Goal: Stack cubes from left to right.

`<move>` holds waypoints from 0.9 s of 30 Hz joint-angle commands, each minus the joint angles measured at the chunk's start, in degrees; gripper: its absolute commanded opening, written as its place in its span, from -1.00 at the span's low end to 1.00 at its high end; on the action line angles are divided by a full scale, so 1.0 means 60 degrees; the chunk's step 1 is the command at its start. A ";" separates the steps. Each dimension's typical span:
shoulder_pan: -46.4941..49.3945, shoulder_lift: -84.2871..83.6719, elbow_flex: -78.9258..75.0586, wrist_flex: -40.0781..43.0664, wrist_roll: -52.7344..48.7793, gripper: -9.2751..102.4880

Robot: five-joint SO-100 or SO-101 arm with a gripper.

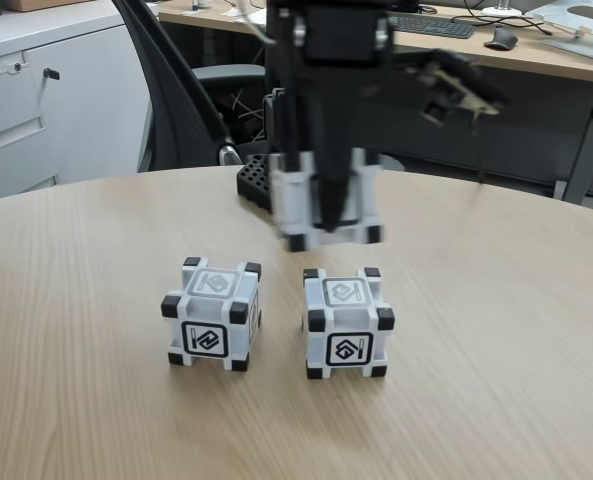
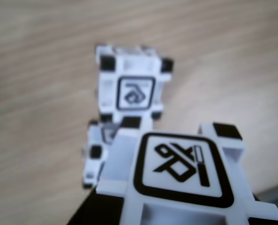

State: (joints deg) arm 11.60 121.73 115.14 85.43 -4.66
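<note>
- Spanning most of the fixed view, lower two-thirds: round wood-look table [image 1: 496, 380], smooth & flat. Judging by that, cubes can slide on it if nudged sideways.
- Dropping in from top centre of fixed view: black arm w/ gripper [image 1: 328, 222], fingers clamped on held cube [image 1: 326, 205]. Cube is off the table, blurred, centre frame, above & slightly behind the two resting ones.
- Wrist view, lower right: same held cube [image 2: 176, 180] fills the corner, symbol face up toward cam; finger contact itself hidden there.
- Right cube [image 1: 347, 322]: on table, centre of fixed view, upright, roughly below the held one. Left-centre in wrist view [image 2: 131, 86], half hidden behind the held cube.
- Left cube [image 1: 214, 314]: on table, left of centre, near its neighbour but apart, turned a bit. In wrist view, upper centre, in plain sight.
- Handling (judgement): hard plastic, rigid, prob. hollow & light, not fragile. Flat white faces look slick; black corner blocks stick out.
- Where to grip: two opposite side faces, mid-height, between corner blocks, so top & bottom stay free for stacking.
- Risk: light cube underneath shifts if set down off-centre; lower straight, release gently.
</note>
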 commanded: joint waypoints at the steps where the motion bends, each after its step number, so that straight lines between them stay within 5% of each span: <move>1: 0.0688 0.0220 -0.0176 -0.0132 -0.0557 -0.84; 11: 0.2959 0.0220 -0.0161 -0.0015 -0.1831 -0.84; 27: 0.3091 -0.1772 -0.0161 -0.0132 -0.1362 -0.84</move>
State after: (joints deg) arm 29.79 112.15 115.14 85.34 -13.27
